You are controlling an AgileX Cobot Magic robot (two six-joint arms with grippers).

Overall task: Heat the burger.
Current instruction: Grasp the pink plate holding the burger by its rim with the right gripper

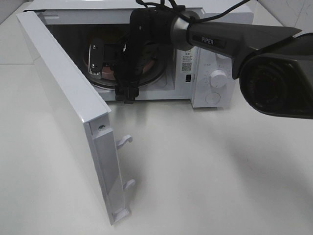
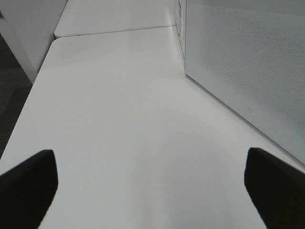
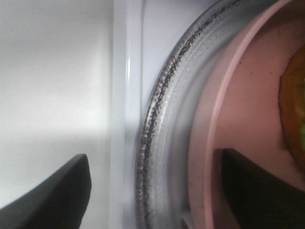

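Looming dark at the right edge of the high view, the right arm [image 1: 244, 36] reaches across the white surface [image 1: 210, 166] into the microwave [image 1: 215, 63], which stands along the far edge; its door [image 1: 63, 112] hangs wide open toward the left side of the surface, latch hooks showing on its near end; inside, the glass turntable [image 3: 162, 124] carries the salmon-pink dish [image 3: 243, 109], and the burger [image 3: 293, 109] sits on that dish, only a sliver of its tan-orange bun showing at the margin of the right wrist view.

Right gripper [image 3: 152, 191] sits at the cavity mouth with its jaws apart, one over the pink dish and the other outside the turntable rim; whether they touch the dish or grip anything I cannot tell; left gripper [image 2: 152, 191] hovers over bare surface beside the open door's outer face, jaws spread wide and holding nothing.

Loading looks done or nearly so; by my judgement what is left is drawing the right arm out, swinging the door shut, and turning the dial [image 1: 218, 77] on the control panel to start the heating.
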